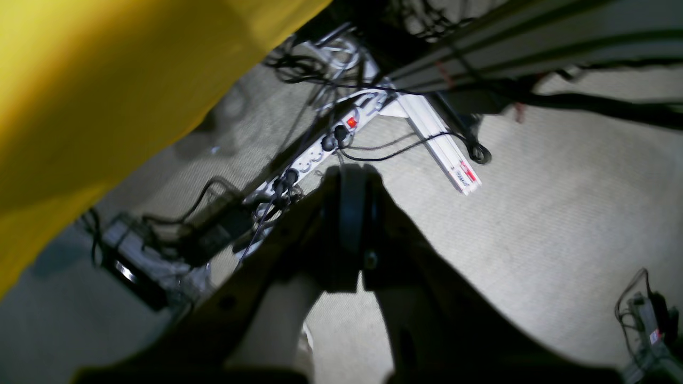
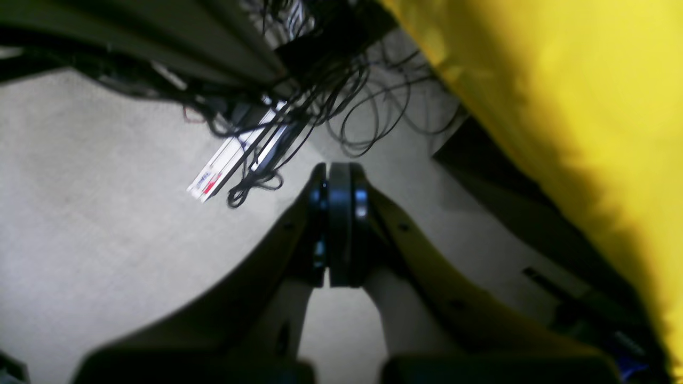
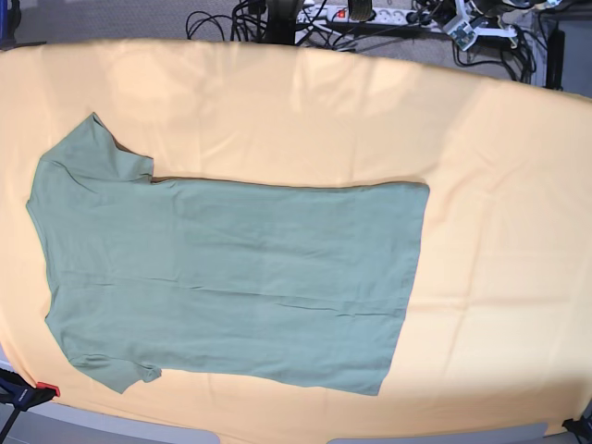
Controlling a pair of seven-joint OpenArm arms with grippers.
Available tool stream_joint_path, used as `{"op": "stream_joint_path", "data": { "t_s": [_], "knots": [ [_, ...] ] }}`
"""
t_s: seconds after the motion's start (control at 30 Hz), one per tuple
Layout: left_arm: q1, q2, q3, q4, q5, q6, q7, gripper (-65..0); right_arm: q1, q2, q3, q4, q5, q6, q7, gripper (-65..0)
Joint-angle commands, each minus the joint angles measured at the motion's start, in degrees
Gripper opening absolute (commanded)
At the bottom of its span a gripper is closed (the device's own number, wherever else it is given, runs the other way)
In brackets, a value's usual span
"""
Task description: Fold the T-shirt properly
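I see the T-shirt [image 3: 231, 277] lying flat and unfolded on the yellow cloth [image 3: 499, 185], so every fold is left. Left end effector [image 1: 353, 178] and right end effector [image 2: 340, 173] hang clenched, empty, beside that cloth.

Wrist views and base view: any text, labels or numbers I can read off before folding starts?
None legible.
White strip on the floor: red-and-white label, too blurred to read.
Power strip: red switch, no readable marking.
T-shirt: plain, no print.
Orange-yellow cloth: plain.
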Motion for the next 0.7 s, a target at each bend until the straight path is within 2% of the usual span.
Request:
{"op": "stream_joint_path", "data": {
  "t_s": [0.0, 0.1, 0.2, 0.37, 0.53, 0.67],
  "knots": [
    [0.5, -0.5, -1.0, 2.0, -0.1, -0.1, -1.1, -65.0, -0.9, 0.2, 0.0, 1.3, -1.8, -1.6, 1.1, -65.0],
    [-0.2, -0.5, -3.4, 4.4, -0.2, 0.1, -1.5, -65.0, -0.9, 0.2, 0.0, 2.1, -8.7, -6.9, 1.8, -65.0],
    [-1.4, -0.5, -5.5, 5.9, -0.2, 0.1, -1.4, -65.0, -0.9, 0.2, 0.0, 2.6, -13.0, -10.1, 1.7, -65.0],
    [-4.8, -0.9, -6.7, 7.1, -0.1, -2.9, -0.4, -65.0, -0.9, 0.2, 0.0, 2.6, -16.7, -13.6, 1.4, -65.0],
    [-8.4, -2.7, -6.8, 7.3, 0.3, -3.0, 0.4, -65.0, -0.9, 0.2, 0.0, 2.6, -19.2, -16.9, -2.1, -65.0],
    [-11.2, -4.7, -6.8, 7.3, 0.3, -2.9, 0.3, -65.0, -0.9, 0.2, 0.6, 2.6, -21.9, -18.4, -1.8, -65.0]
  ]
}}
